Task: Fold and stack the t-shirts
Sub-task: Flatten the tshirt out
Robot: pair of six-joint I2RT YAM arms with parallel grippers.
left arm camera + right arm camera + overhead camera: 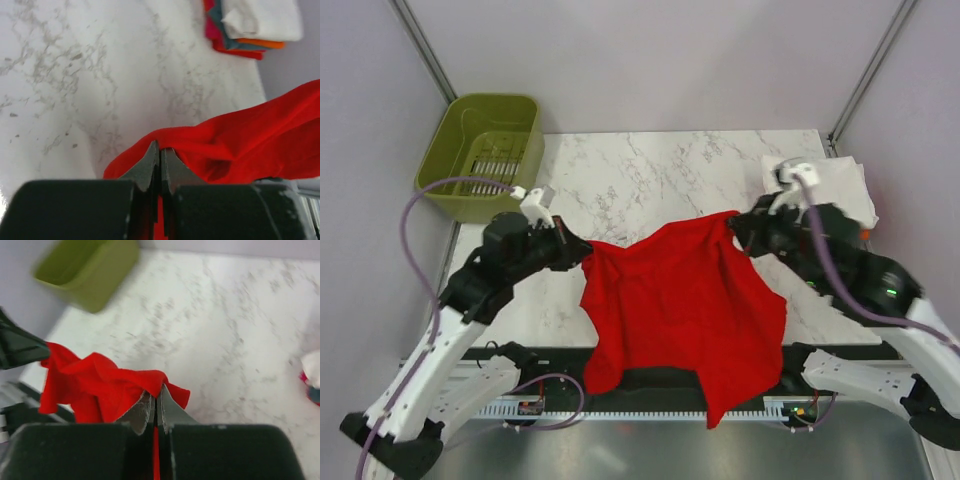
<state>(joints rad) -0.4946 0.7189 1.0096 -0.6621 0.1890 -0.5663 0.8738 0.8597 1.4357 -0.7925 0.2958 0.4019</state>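
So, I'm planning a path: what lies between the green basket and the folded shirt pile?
Marble table between basket and pile, with the red t-shirt held up over it by both grippers, shown in the top view.

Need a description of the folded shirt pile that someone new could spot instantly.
Start at the marble table and go to its far right corner, opposite the olive basket. There sits the folded pile. It is white on top with orange and red layers beneath, unlike the loose red t-shirt held up between both grippers.
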